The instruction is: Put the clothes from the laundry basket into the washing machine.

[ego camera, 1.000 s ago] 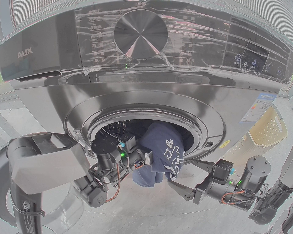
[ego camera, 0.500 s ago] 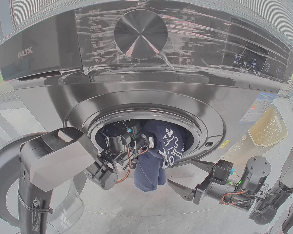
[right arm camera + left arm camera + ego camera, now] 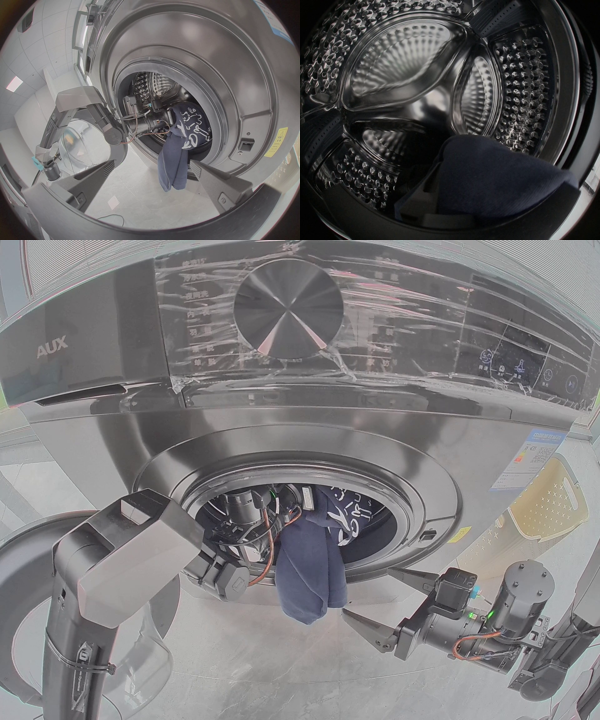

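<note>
Head camera looks down, close, at the washing machine (image 3: 300, 421) front. Left wrist camera peers inside the drum (image 3: 403, 62); right wrist camera, low outside, looks into the same drum.

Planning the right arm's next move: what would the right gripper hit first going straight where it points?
The right gripper would likely first meet the hanging end of the navy garment, though depth is unclear.
</note>
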Tool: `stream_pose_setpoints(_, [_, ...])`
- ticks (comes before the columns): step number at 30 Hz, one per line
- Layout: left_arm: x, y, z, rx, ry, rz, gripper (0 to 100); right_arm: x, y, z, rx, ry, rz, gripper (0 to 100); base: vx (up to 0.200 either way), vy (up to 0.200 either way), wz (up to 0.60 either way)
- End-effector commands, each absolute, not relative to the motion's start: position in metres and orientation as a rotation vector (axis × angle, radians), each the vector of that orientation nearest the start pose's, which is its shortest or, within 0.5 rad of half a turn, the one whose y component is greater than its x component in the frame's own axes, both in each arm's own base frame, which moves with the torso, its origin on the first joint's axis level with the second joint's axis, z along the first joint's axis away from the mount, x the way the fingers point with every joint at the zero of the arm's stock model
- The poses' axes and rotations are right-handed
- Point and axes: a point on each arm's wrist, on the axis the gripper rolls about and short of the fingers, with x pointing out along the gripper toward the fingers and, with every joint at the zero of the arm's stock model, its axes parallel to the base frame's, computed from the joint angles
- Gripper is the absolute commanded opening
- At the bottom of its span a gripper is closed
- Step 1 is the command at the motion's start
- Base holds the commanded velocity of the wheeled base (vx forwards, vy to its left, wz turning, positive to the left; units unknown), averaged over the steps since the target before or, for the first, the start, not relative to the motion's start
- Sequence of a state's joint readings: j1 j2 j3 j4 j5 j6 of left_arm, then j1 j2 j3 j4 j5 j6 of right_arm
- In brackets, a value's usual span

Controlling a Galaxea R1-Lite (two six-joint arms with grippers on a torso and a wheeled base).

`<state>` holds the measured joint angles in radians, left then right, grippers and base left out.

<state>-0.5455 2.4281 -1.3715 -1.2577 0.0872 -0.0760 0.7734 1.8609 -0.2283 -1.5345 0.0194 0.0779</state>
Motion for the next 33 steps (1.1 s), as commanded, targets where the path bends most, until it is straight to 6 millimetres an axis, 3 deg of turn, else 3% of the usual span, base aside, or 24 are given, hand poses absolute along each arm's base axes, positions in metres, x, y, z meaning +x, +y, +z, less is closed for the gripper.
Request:
stream_pose_setpoints(1, [0.419, -0.251, 0.097, -0.142, -0.179, -0.456, 0, 0.18, 0.177, 0.097, 0.035, 0.129, 0.791, 100, 0.0, 0.0, 0.0])
stream_pose_setpoints(8, [0.429, -0.253, 0.11, -0.186, -0.193, -0.426, 0, 0.177, 0.18, 0.096, 0.032, 0.134, 0.806, 100, 0.0, 0.0, 0.0])
stream_pose_setpoints(14, [0.44, -0.251, 0.109, -0.188, -0.187, -0.402, 0, 0.177, 0.182, 0.093, 0.029, 0.145, 0.81, 100, 0.0, 0.0, 0.0])
stream_pose_setpoints(22, [0.438, -0.253, 0.106, -0.183, -0.168, -0.399, 0, 0.178, 0.181, 0.093, 0.028, 0.144, 0.809, 100, 0.0, 0.0, 0.0])
stream_pose_setpoints(23, [0.438, -0.253, 0.106, -0.183, -0.168, -0.399, 100, 0.178, 0.181, 0.093, 0.028, 0.144, 0.809, 100, 0.0, 0.0, 0.0])
stream_pose_setpoints(29, [0.431, -0.254, 0.099, -0.173, -0.129, -0.407, 100, 0.179, 0.181, 0.092, 0.028, 0.146, 0.805, 100, 0.0, 0.0, 0.0])
stream_pose_setpoints(33, [0.411, -0.253, 0.096, -0.151, -0.054, -0.426, 100, 0.179, 0.181, 0.092, 0.028, 0.144, 0.804, 100, 0.0, 0.0, 0.0])
